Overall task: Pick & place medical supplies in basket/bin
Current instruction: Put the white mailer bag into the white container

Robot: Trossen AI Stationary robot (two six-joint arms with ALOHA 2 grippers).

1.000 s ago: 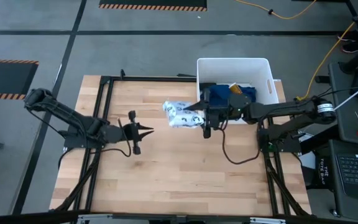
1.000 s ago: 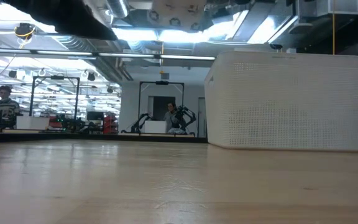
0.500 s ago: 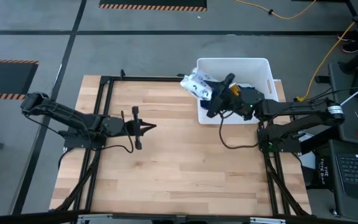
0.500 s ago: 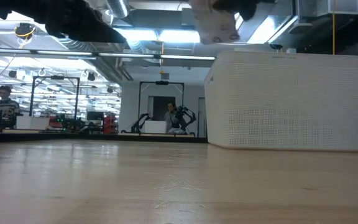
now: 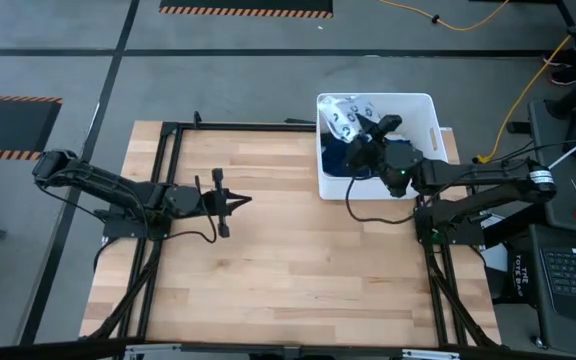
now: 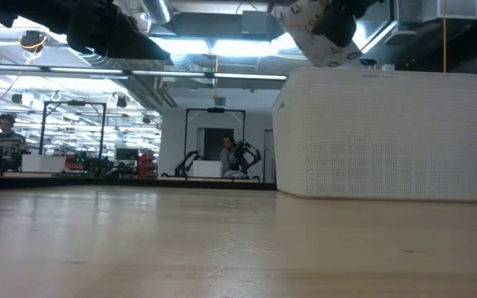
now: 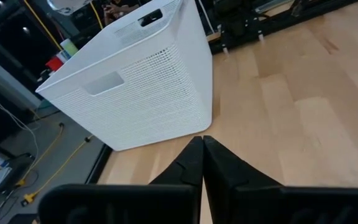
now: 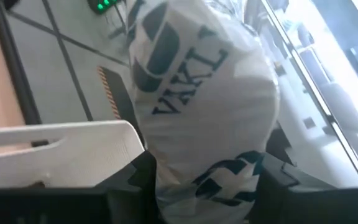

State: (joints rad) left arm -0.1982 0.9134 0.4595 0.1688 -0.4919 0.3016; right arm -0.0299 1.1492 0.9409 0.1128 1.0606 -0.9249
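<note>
On the left side of the wooden bench (image 5: 268, 260) we see the left gripper (image 5: 240, 203), held above the boards with its two dark fingers pressed together and nothing between them. In the left wrist view those fingers (image 7: 191, 163) meet in a closed point, aimed across the wood toward the white tub (image 7: 142, 93), which stands well apart from them.

Moving right, the middle of the bench shows only wood grain and the black frame rails (image 5: 168, 180) at its edges.

At the far right corner of the bench stands the white tub (image 5: 428, 115), a rectangular perforated bin with a slot handle near its rim. In the high view a dark-blue cloth (image 5: 336, 160) lies inside it. The right gripper (image 5: 366, 128) hangs over the tub's opening, near its left wall, and is clamped on the white packet (image 5: 346, 113) with dark printed marks. In the low view the white packet (image 6: 309, 29) is above the tub's rim, not touching it. The right wrist view is nearly filled by the crumpled packet (image 8: 197, 106), pinched between the gripper's dark fingers (image 8: 135, 177), with the tub's white rim (image 8: 55, 140) below it.

In the room behind the bench, a person (image 6: 7, 136) sits at the far left.
</note>
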